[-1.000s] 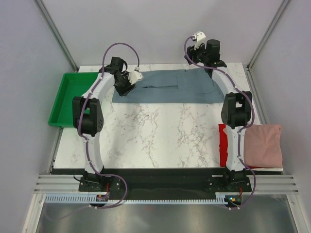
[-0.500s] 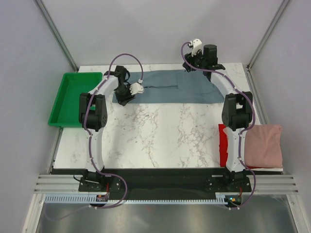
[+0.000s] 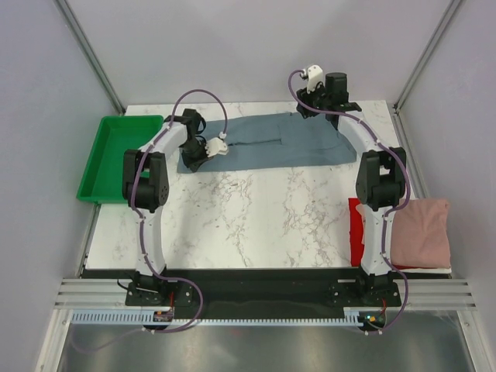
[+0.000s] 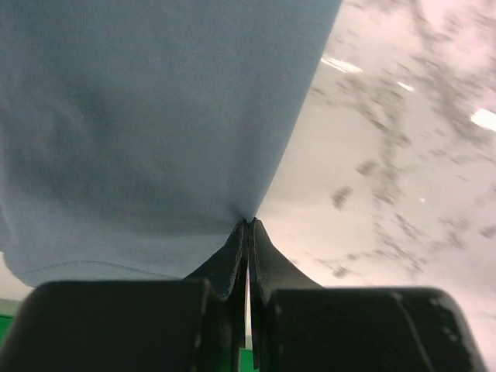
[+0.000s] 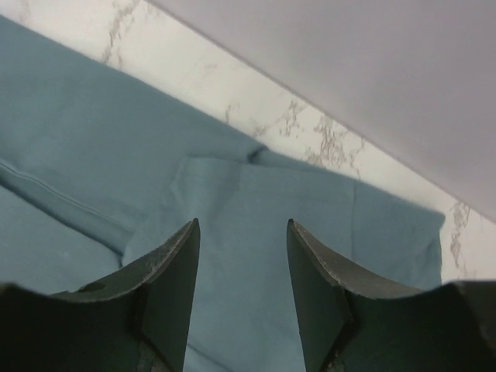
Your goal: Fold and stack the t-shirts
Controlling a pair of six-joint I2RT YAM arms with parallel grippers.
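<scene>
Near right, at the edge of the surface (image 3: 256, 209): pink shirt (image 3: 420, 231), folded into a plump, soft pad with rounded corners. Just beside it on the left, touching, a narrow strip of bright red tray (image 3: 354, 232), partly hidden behind the right arm. White marble-patterned top with grey veins, smooth and glossy in the left wrist view.

Farther back, left of centre: left gripper (image 4: 248, 225) pressed together, black fingers meeting tip to tip, clamped on the near left edge of the blue-grey shirt (image 3: 287, 143). Cloth drawn to a small point right at the fingertips and spreading away from there, matte, fine-knit, softly rippled.

Across the far half of the surface: that shirt spread wide as a long flat band, with a seam line and a folded-over flap near its middle.

Far left, overhanging the surface edge: green tray (image 3: 108, 167), hard plastic, rectangular, with a raised rim.

Far right corner of the shirt: right gripper (image 5: 242, 225) held apart above a layered fold, dark curved fingers either side of it. Not touching the cloth.
</scene>
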